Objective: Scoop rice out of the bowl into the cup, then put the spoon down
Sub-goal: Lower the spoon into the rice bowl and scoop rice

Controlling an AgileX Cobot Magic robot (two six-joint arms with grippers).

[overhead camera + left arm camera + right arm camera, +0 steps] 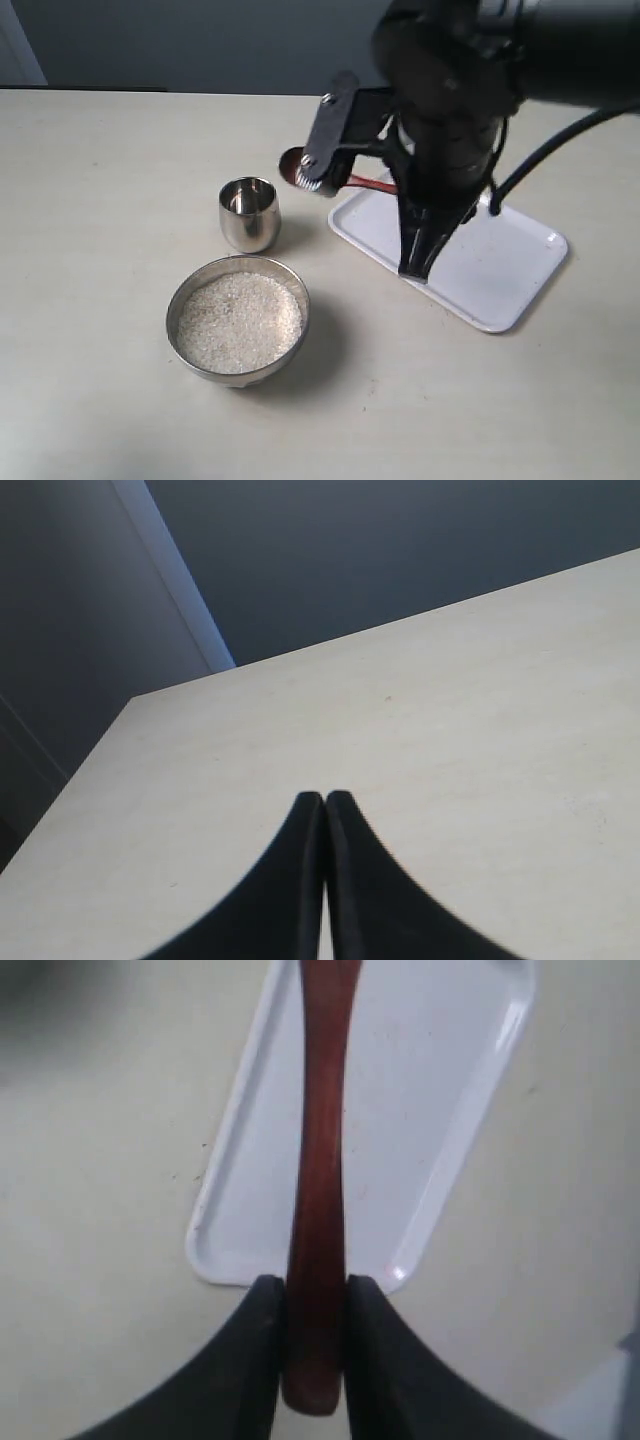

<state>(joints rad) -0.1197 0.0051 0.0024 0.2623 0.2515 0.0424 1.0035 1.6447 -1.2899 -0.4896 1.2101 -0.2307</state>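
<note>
The bowl (238,318) of shiny steel sits near the front, filled with white rice (240,322). Just behind it stands the small steel cup (248,212). My right gripper (415,262) (315,1285) is shut on the reddish-brown spoon (320,1160) near the end of its handle. The spoon's head (292,165) hangs in the air behind the cup, partly hidden by the arm, and I cannot tell whether it carries rice. In the left wrist view my left gripper (325,798) is shut on nothing above bare table, and the exterior view does not show it.
A white rectangular tray (500,265) (420,1110) lies to the right of the cup and bowl, under the right arm. The pale table (90,250) runs back to a dark wall.
</note>
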